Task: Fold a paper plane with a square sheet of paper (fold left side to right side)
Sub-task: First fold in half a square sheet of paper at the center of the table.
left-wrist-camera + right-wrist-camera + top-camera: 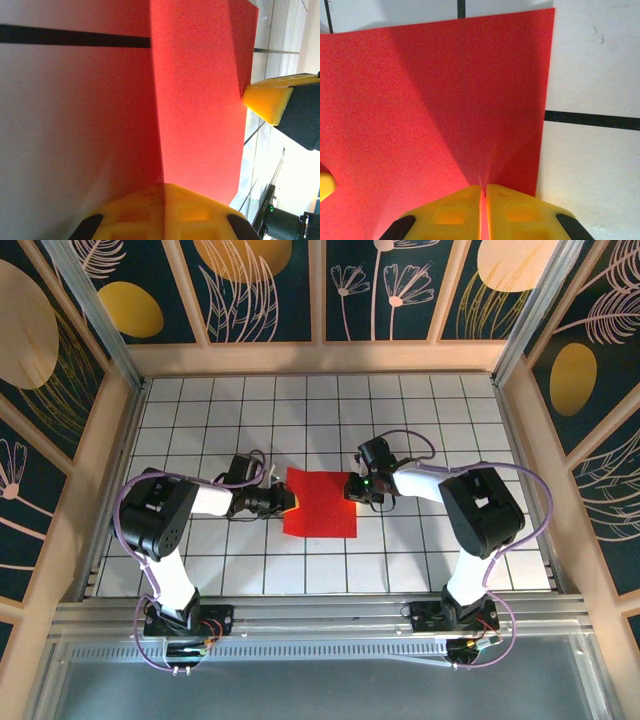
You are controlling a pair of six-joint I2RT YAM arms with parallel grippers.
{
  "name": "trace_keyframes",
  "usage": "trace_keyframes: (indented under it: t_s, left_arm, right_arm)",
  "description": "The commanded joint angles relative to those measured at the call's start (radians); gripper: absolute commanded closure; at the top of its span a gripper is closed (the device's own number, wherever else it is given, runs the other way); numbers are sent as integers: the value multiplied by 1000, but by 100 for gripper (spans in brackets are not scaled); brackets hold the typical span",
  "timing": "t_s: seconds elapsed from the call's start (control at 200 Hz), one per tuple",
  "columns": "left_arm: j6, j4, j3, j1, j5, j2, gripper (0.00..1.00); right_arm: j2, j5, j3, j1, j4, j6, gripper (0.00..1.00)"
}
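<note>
The square sheet of paper (pixel 322 505) is bright red and lies near the middle of the white grid table (pixel 440 420). My left gripper (pixel 289 502) is shut on its left edge. In the left wrist view the yellow fingers (pixel 200 210) pinch the sheet (pixel 200 100), which rises from the tiles there. My right gripper (pixel 352 487) is at the sheet's right edge. In the right wrist view its gripper (pixel 483 191) is slightly open with the red sheet (pixel 430 100) visible in the thin slit between the pads. Its yellow fingertip (pixel 267 102) touches the sheet's far edge in the left wrist view.
Wooden walls (pixel 520 440) with painted panels enclose the table on three sides. A metal rail (pixel 320 615) runs along the near edge, where both arm bases are bolted. Bare tiles lie all around the sheet.
</note>
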Motion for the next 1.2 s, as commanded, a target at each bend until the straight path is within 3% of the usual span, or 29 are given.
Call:
trace_keyframes:
  t_s: [0.0, 0.205, 0.595, 0.836, 1.196]
  left_arm:
    - [8, -24, 22, -6, 3, -12, 89]
    - [-6, -17, 32, -14, 23, -77, 65]
    - [-38, 6, 79, -54, 54, -117, 44]
    - [-49, 15, 139, -112, 56, -57, 36]
    - [-26, -15, 182, -140, 24, 14, 37]
  right_arm:
    - [33, 52, 1, 5, -56, -13, 87]
    - [30, 65, -18, 23, -48, -16, 87]
    - [38, 79, -14, 26, -38, -14, 87]
    - [40, 80, -6, 31, -37, -12, 86]
    - [8, 70, -17, 29, -8, -6, 87]
